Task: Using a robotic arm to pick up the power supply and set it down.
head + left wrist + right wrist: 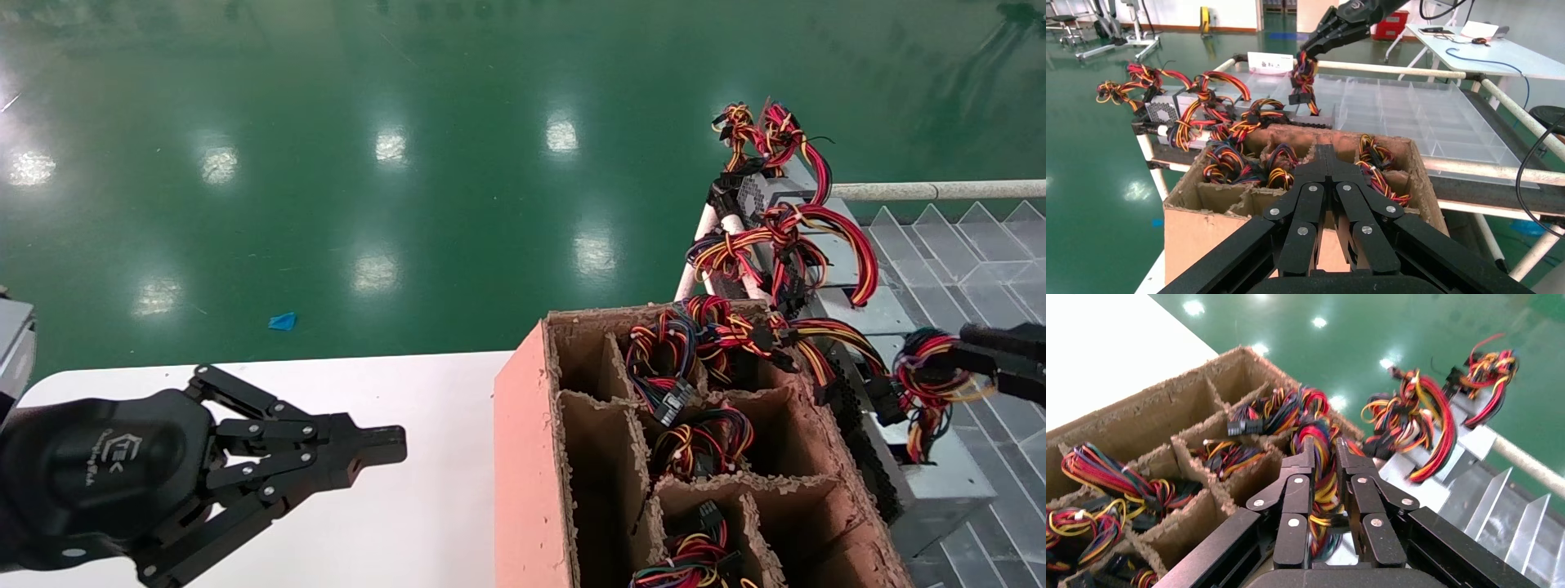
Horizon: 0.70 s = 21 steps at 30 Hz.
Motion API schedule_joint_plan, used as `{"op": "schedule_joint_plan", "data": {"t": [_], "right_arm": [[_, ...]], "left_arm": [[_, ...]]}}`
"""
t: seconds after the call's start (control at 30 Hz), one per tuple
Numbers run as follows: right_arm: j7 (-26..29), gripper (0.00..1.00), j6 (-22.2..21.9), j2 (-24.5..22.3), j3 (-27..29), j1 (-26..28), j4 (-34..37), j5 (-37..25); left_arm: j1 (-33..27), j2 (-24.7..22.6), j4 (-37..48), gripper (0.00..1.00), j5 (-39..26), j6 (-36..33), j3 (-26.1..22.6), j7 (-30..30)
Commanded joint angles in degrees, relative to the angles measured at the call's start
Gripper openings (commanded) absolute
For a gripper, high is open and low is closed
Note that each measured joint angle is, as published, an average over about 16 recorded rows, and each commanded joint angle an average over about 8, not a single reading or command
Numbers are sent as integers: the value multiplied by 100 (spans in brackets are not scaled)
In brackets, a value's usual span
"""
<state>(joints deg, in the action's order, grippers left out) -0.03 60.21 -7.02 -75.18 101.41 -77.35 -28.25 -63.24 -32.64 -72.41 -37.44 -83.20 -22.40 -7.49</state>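
Metal-cased power supply likely heavy; right gripper pinches only its floppy wire bundle between jaws.

Left gripper idles, jaws pressed together.

wires: red, yellow, black | power supply: silver-grey, perforated | cardboard box: pinkish-brown | floor: green, probably glossy
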Motion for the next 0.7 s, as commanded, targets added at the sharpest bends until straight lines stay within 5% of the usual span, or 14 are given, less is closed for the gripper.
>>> {"op": "schedule_joint_plan", "data": {"t": [0.03,0.43,0.7], "right_arm": [[31,100,4,1,24,11,-3,-17],[86,100,98,-8,242,154,-27,-55],[-335,100,294,44,424,367,-30,273]], "left_arm": [[0,0,0,0,0,0,0,0],[0,0,0,0,0,0,0,0],[0,0,0,0,0,0,-1,0]]}}
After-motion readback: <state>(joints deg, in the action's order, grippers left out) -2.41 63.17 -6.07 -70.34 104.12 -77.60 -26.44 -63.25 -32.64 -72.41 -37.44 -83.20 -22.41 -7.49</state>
